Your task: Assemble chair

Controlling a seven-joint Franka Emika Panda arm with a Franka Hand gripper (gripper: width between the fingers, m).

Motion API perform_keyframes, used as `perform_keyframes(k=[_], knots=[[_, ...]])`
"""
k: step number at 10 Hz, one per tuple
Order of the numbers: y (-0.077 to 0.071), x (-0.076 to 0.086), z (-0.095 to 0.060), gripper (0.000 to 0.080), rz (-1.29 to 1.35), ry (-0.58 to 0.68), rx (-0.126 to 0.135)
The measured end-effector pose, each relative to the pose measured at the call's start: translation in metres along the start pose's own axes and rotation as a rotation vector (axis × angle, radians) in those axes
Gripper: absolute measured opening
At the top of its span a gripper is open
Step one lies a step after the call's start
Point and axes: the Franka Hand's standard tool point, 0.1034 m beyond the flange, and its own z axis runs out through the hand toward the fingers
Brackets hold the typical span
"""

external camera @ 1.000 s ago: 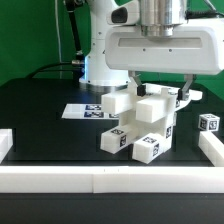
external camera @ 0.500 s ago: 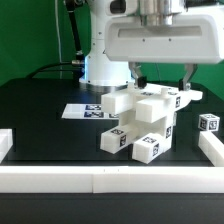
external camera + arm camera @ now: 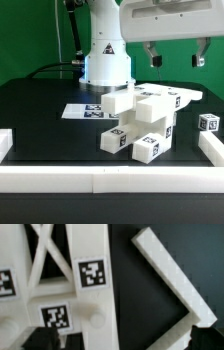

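Observation:
The partly joined chair (image 3: 147, 118), white blocks and bars with black-and-white tags, stands mid-table. A thin white slab (image 3: 184, 95) sticks out at its top toward the exterior view's right. My gripper (image 3: 175, 55) hangs open and empty above the chair, clear of it, with both fingers apart. In the wrist view the chair's tagged bars (image 3: 92, 277) lie below my gripper (image 3: 122, 341), and a slanted white bar (image 3: 170, 277) runs beside them. A loose tagged cube (image 3: 208, 123) sits at the exterior view's right.
The marker board (image 3: 85, 110) lies behind the chair near the robot base (image 3: 106, 65). A long white border rail (image 3: 100, 181) runs along the front, with short pieces at the left (image 3: 5, 145) and right (image 3: 212, 150).
My gripper has risen from around the chair's top to well above it and shifted slightly right. The chair stays where it was.

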Motion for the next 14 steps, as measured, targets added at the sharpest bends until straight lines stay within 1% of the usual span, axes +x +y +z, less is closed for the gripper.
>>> perform_keyframes(k=[1, 5, 6, 8, 10, 11, 12, 14], knots=[[-0.002, -0.009, 0.001, 0.065, 0.01, -0.005, -0.001], [-0.001, -0.008, 0.002, 0.065, -0.001, -0.005, -0.003], [-0.001, -0.013, 0.003, 0.065, 0.033, -0.007, -0.004], [0.004, -0.041, 0.013, 0.065, 0.095, -0.026, -0.022], [0.004, -0.067, 0.026, 0.065, 0.136, -0.029, -0.039], [0.001, -0.079, 0.032, 0.065, 0.178, -0.021, -0.039], [0.0, -0.083, 0.035, 0.065, 0.176, -0.011, -0.034], [0.001, -0.081, 0.034, 0.065, 0.169, -0.012, -0.035]])
